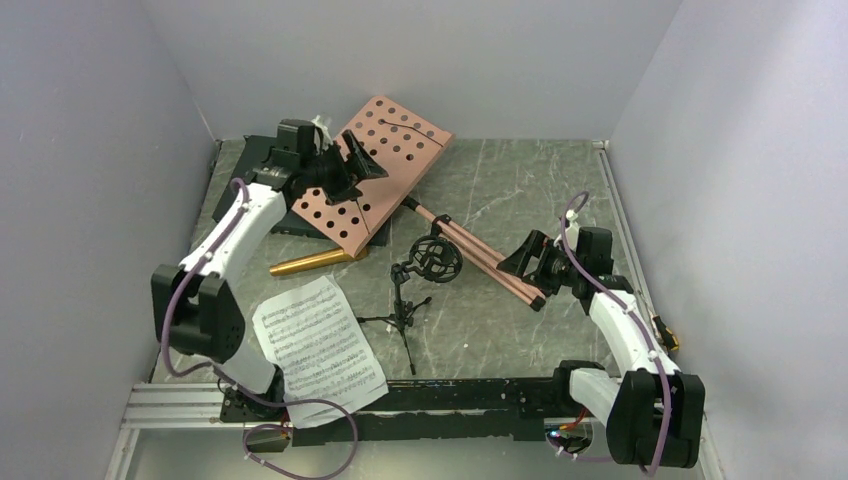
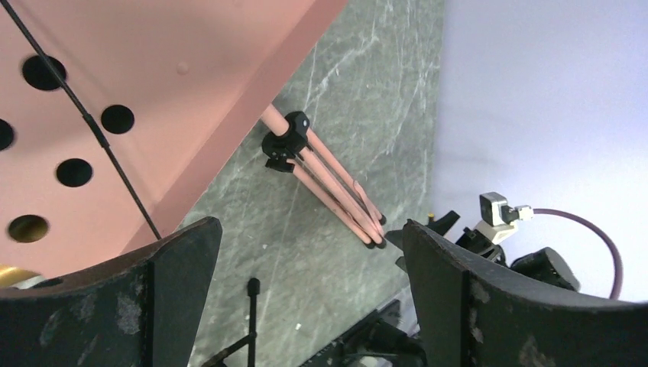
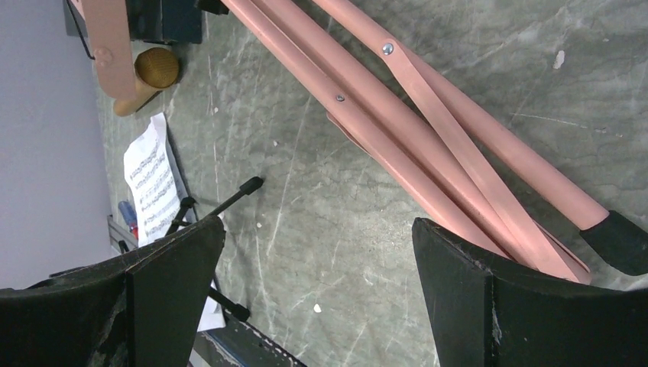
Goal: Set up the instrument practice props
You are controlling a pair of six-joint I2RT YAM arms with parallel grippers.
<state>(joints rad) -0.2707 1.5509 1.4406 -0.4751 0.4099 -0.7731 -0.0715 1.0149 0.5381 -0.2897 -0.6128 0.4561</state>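
Note:
The pink-copper music stand lies on its side. Its perforated panel (image 1: 385, 150) leans on a flat black box (image 1: 250, 160), and its folded tripod legs (image 1: 480, 255) point toward the right arm. My left gripper (image 1: 352, 165) is open and empty just over the panel (image 2: 153, 99); it shows in its wrist view (image 2: 307, 225). My right gripper (image 1: 522, 262) is open beside the leg ends (image 3: 428, 130), holding nothing; it shows in its wrist view (image 3: 317, 223). The gold microphone (image 1: 315, 262) lies by the panel's near edge. The black mic stand (image 1: 430, 260) stands mid-table. White sheet music (image 1: 320, 345) lies front left.
Grey walls close in the marbled table on the left, back and right. An aluminium rail (image 1: 180, 405) runs along the near edge by the arm bases. A small yellow item (image 1: 665, 338) sits by the right wall.

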